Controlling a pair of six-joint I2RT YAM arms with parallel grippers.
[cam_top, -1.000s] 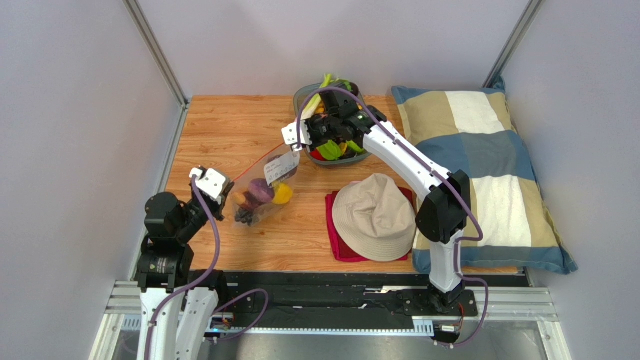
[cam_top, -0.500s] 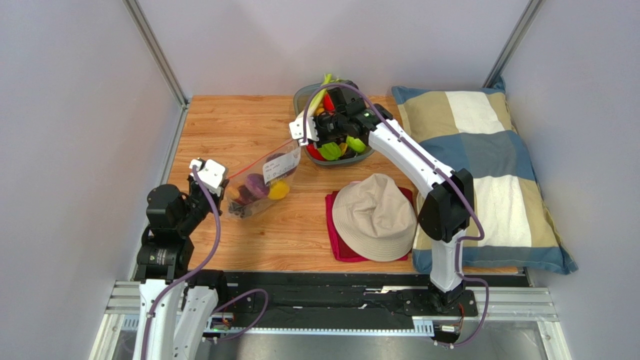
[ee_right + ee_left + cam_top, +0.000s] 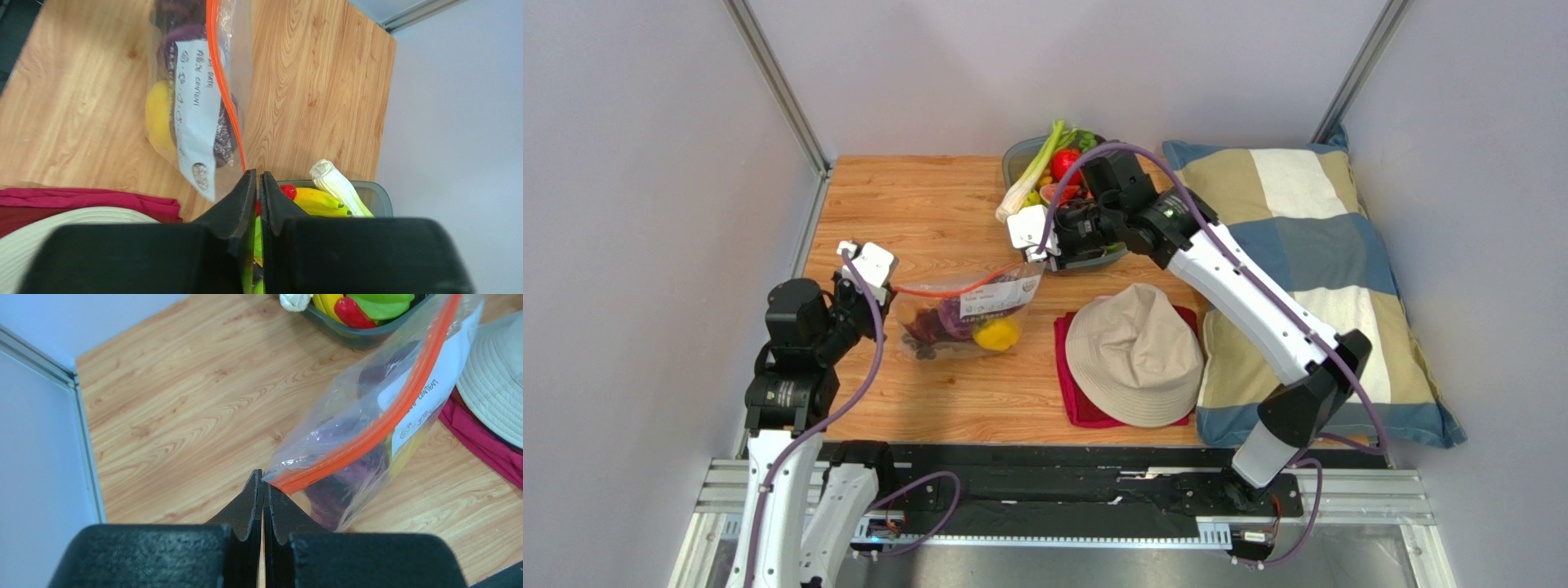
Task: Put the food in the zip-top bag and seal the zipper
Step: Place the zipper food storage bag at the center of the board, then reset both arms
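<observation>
The clear zip-top bag (image 3: 965, 316) hangs between my two grippers over the wooden table. Its orange zipper (image 3: 952, 286) runs slack along the top edge. Inside are purple food (image 3: 946, 321) and a yellow pepper (image 3: 997, 333). My left gripper (image 3: 889, 287) is shut on the bag's left zipper corner (image 3: 277, 479). My right gripper (image 3: 1032, 259) is shut on the right zipper end (image 3: 243, 164). The right wrist view shows the white label (image 3: 195, 110), the yellow pepper (image 3: 157, 122) and purple food (image 3: 184, 33). The zipper (image 3: 380, 419) looks closed along its visible length.
A grey bowl (image 3: 1019, 154) with more vegetables, among them a red pepper and a leek, stands at the back behind the right gripper. A beige hat (image 3: 1134, 353) lies on a red cloth (image 3: 1074, 407) right of the bag. A checked pillow (image 3: 1320, 282) fills the right side.
The right gripper has pulled its end of the bag to the right and nearer, the left gripper has held its corner. The bag has turned from diagonal to almost level, zipper slack.
</observation>
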